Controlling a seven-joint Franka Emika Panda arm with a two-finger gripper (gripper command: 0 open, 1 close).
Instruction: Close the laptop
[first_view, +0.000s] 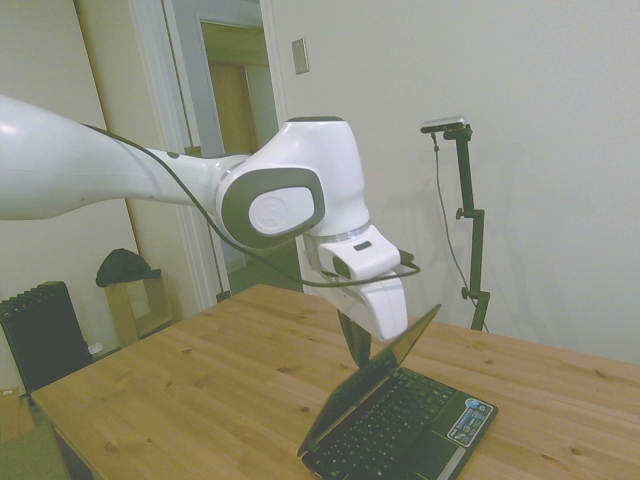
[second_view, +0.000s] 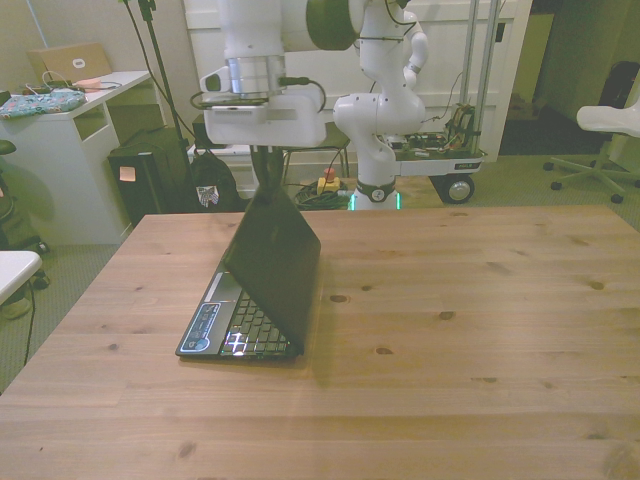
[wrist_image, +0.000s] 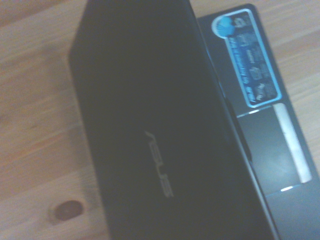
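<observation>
The laptop (second_view: 262, 290) sits on the wooden desk (second_view: 450, 330), toward the front view's left, closer to the far edge than to the near one. Its lid is partly lowered, leaning over the keyboard at a slant, so that only a wedge of keys and the palm rest with its blue sticker (wrist_image: 246, 65) show beneath it.

My pincer (first_view: 357, 345) hangs right above the lid's upper edge, on the glossy back side of it. In the side view a dark fingertip reaches down behind the top of the lid and looks to be touching or just beside it; I cannot tell which. I also cannot tell how wide my pincer stands, since the lid and my own white housing hide the fingertips. It holds nothing that I can see.

From my wrist the lid fills most of the view, with its silver logo (wrist_image: 160, 162) visible and bare desk wood beside it.
</observation>
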